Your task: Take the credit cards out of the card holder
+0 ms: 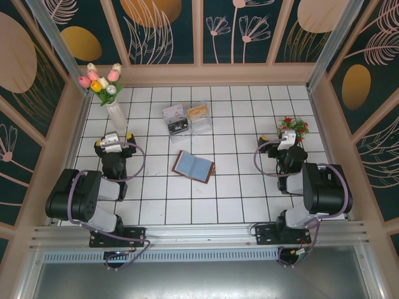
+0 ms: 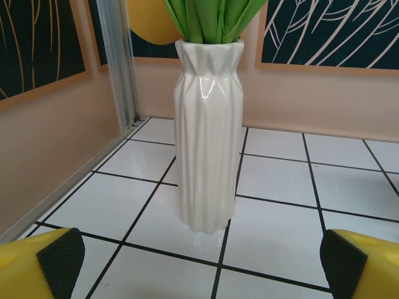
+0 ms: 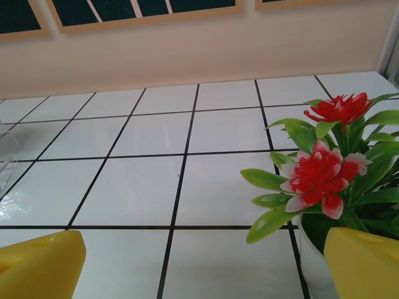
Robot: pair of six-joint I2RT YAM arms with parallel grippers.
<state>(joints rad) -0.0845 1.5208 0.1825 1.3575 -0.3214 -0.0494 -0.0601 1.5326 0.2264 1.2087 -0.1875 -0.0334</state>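
Both of my grippers are spread wide and hold nothing. My left gripper [image 1: 113, 138] sits at the table's 9 o'clock side. In its wrist view its yellow fingers, each with a black pad [image 2: 59, 258], stand at the two lower corners, with bare tile between them. Straight ahead of it at 12 o'clock, near but not touching, a white ribbed vase [image 2: 209, 131] stands upright with green stems rising from its mouth; from above, the tulips [image 1: 100, 80] in it are pink, yellow and white. My right gripper [image 1: 287, 140] sits at the table's 3 o'clock side, its fingers just as far apart. A small potted plant [image 3: 324, 174] with red flowers stands just ahead of it at about 1 o'clock, close to the right-hand finger. The holder [image 1: 193, 166] lies open and flat near the middle of the table [image 1: 237, 199], blue-grey side up. It is well apart from both grippers, at about 4 o'clock from my left and 8 o'clock from my right. Whether cards sit in it is too small to tell. A clear tray [image 1: 187, 118] lies at 12 o'clock from the holder, with a few small flat items inside.
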